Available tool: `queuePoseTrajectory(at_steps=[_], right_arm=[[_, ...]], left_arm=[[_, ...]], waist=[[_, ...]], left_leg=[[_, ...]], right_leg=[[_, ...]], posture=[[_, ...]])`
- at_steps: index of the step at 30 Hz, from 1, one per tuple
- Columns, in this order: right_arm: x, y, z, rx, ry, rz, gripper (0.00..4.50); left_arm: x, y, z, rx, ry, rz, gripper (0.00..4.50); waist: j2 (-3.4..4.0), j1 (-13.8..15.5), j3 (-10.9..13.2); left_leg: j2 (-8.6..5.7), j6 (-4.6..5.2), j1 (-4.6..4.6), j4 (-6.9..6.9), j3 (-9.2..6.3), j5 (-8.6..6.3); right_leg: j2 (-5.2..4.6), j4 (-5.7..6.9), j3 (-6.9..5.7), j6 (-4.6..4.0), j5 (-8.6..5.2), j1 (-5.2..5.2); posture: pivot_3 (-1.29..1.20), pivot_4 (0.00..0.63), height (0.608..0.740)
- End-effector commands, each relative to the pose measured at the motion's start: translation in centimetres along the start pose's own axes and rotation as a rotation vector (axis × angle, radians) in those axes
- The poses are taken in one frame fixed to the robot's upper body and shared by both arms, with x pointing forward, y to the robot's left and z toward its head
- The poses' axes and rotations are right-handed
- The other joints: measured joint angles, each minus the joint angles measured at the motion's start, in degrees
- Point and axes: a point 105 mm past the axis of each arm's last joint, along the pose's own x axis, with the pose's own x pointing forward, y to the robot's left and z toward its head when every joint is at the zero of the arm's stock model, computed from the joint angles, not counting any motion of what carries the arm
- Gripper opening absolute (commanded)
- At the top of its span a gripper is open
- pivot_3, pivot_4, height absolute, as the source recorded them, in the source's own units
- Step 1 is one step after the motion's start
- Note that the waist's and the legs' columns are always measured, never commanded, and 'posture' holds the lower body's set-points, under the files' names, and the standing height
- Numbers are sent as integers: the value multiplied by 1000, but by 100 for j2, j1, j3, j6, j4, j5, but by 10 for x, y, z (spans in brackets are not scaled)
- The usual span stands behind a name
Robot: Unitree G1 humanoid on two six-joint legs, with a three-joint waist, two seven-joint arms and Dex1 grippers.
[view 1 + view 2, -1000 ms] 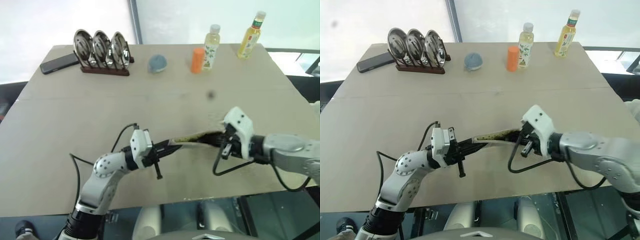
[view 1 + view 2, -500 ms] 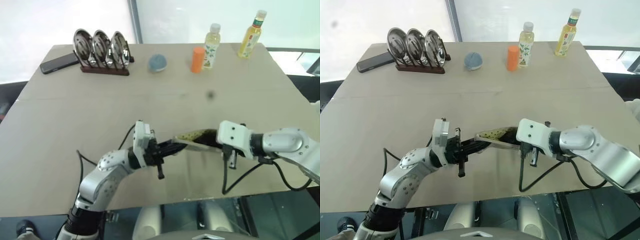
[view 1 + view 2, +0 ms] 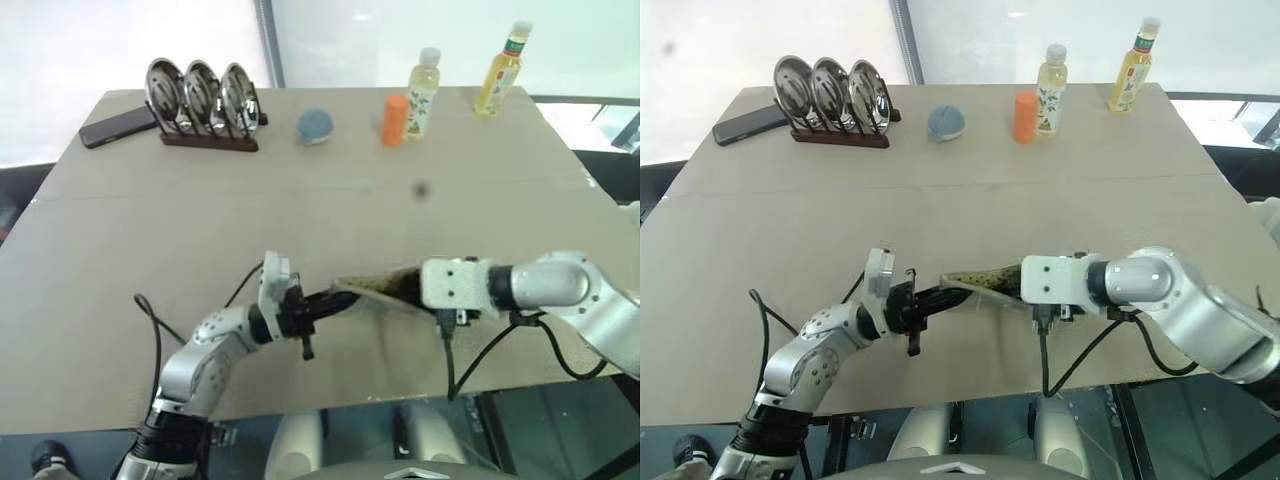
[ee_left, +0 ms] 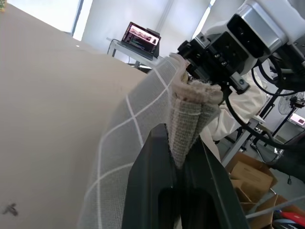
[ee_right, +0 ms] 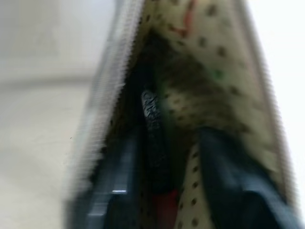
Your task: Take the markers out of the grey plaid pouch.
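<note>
The grey plaid pouch [image 3: 378,289] hangs stretched between my two grippers just above the table's near part, its yellowish dotted lining [image 5: 209,71] showing at the open mouth. My left gripper [image 3: 333,299] is shut on the pouch's left end [image 4: 190,119]. At the other end, my right gripper [image 5: 169,143] is open, and its two dark fingers [image 5: 228,186] are spread inside the mouth. Between them lies a dark pen-like stick with pale lettering [image 5: 151,119], perhaps one of the markers. Its full length is hidden.
Along the far edge stand a rack of three metal dishes [image 3: 205,100], a black phone [image 3: 118,127], a blue-grey ball [image 3: 315,125], an orange cylinder [image 3: 395,119] and two bottles [image 3: 422,92] [image 3: 503,70]. The table's front edge [image 3: 330,405] runs just below my arms.
My right gripper has rolled over and gone from shut on the pouch's right end to open inside its mouth. My left hand has sunk a little, still gripping the pouch.
</note>
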Motion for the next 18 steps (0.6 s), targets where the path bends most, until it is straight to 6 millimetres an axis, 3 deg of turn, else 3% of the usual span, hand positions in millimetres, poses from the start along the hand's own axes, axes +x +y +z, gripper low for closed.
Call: queuePoseTrajectory(at_steps=[1,2,8,14,15,17,18], right_arm=[[1,-4,-3,-47,30,0,4091],[1,-5,-2,-51,31,-1,4453],[-1,-7,1,-47,33,9,4453],[21,-12,4,-21,10,-14,4453],[25,-12,4,-4,7,-13,4198],[32,-11,3,8,7,-9,3669],[35,-11,2,7,8,-8,3669]], left_arm=[[-12,4,0,43,-12,32,0],[-13,4,-2,45,-11,32,0],[-31,-1,-17,48,-10,42,0],[-36,-19,-25,27,-22,32,0],[-37,-20,-26,23,-24,32,0],[-36,-6,-28,8,-24,42,0],[-35,2,-29,2,-21,45,0]], waist=[[0,-2,0],[0,-9,0],[1,-24,-1],[0,-117,-3],[-1,-122,-3],[-1,-121,-4],[2,-95,-4]], left_leg=[[0,0,0,0,0,0],[0,0,1,0,0,0],[0,0,1,-1,0,0],[4,0,4,-2,1,0],[3,0,3,-2,1,0],[4,0,5,-2,1,0],[3,0,5,-1,1,0]], right_leg=[[0,0,0,0,0,0],[0,1,0,0,0,0],[0,1,0,-1,0,0],[-1,2,0,-1,0,0],[-2,3,0,-1,0,1],[-1,3,-1,-1,1,1],[-2,6,-1,-1,1,0]], posture=[[0,150,740],[0,150,740],[0,150,740],[0,150,740],[0,150,740],[0,150,740],[0,150,740]])
